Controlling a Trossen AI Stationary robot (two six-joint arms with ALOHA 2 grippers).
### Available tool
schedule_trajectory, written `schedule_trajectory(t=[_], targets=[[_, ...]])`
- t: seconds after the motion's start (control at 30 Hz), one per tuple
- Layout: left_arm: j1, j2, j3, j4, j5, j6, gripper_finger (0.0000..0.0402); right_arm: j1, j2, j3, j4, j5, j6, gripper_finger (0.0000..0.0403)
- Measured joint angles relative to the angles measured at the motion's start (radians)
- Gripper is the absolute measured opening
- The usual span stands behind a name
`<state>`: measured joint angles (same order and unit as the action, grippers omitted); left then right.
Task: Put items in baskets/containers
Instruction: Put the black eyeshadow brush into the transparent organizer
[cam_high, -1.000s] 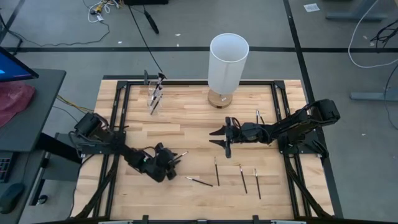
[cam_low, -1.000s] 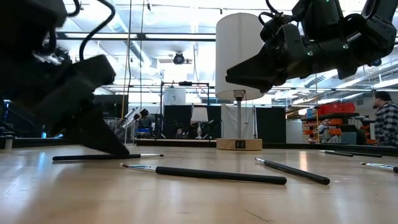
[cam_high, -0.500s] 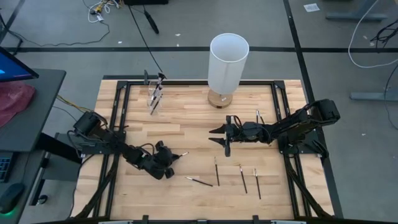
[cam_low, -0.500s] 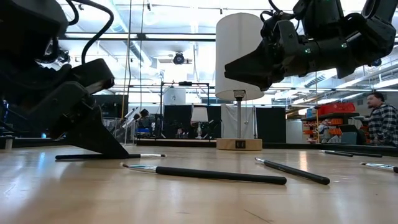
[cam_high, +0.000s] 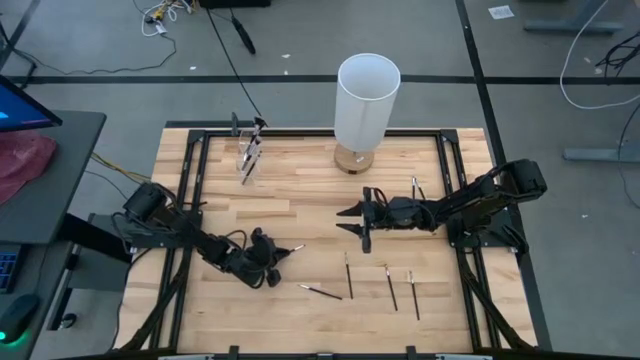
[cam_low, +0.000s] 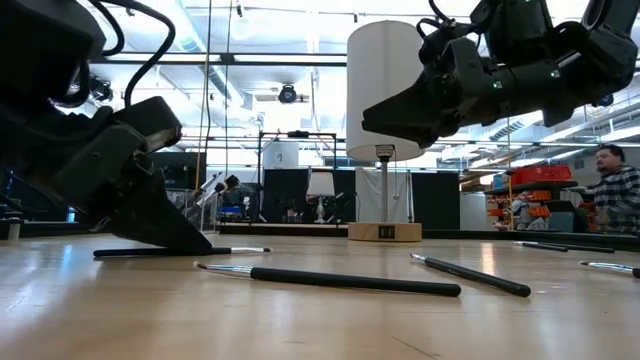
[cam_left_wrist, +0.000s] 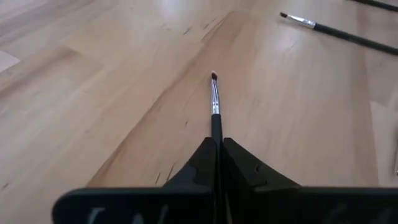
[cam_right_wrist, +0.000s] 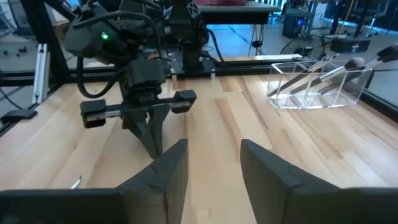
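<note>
The left end effector (cam_high: 268, 262) sits low on the pale, planked wooden counter (cam_high: 300, 200), its two dark wedge-shaped fingers (cam_left_wrist: 199, 165) pressed together on a thin black-handled brush (cam_left_wrist: 215, 106). In the left wrist view the brush runs straight out from between the fingers, lying flat on the wood, with a short silver collar and a tiny dark tuft at its tip. The low view shows the same brush as a slim dark rod along the counter under the slanted black finger.

The right end effector (cam_high: 362, 222) hangs above the counter near the middle, empty, its blunt grey fingers (cam_right_wrist: 163, 168) standing apart with bare wood showing between them.

More brushes lie loose on the counter in front of the right arm: one long brush (cam_low: 330, 279) with a matte black handle and pale tip nearest the low camera, another (cam_low: 470, 274) angled beside it, and several thin ones (cam_high: 390, 287) seen from above as dark slivers.

A clear, colourless plastic holder (cam_high: 248, 152) stands near the far left edge of the counter, with a few brushes leaning inside it. A lamp with a smooth white cylindrical shade (cam_high: 366, 98) and a round wooden foot stands at the far edge, centre
</note>
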<state>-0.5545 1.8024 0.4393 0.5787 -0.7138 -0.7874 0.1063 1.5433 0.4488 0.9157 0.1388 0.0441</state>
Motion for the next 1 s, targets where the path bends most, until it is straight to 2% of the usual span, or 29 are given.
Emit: schedule_trajectory(t=[0.23,0.37,0.53,0.63,0.8,0.9,1.0], targets=[[0.022,0.002,0.001,0.111,-0.053,0.061,0.0011,0.015,0.0,0.0,-0.076,-0.081,0.059,0.0148],[0.042,0.001,0.001,0.175,-0.082,0.105,0.001,0.034,0.001,0.0,-0.162,-0.088,0.103,0.0148],[0.066,0.0,0.003,0.365,-0.13,0.241,0.001,0.059,0.069,0.0,-0.153,-0.087,0.157,0.0148],[0.084,-0.001,0.004,0.503,-0.136,0.341,0.0011,0.069,0.143,0.0,-0.065,-0.057,0.185,0.0148],[0.113,-0.003,0.005,0.671,-0.097,0.481,0.001,0.071,0.283,0.019,0.259,-0.031,0.195,0.0148],[0.129,-0.003,0.026,0.687,-0.073,0.522,0.0011,0.069,0.339,0.068,0.391,-0.029,0.18,0.0148],[0.14,-0.003,0.062,0.686,-0.043,0.576,0.0012,0.062,0.363,0.135,0.402,-0.03,0.168,0.0148]])
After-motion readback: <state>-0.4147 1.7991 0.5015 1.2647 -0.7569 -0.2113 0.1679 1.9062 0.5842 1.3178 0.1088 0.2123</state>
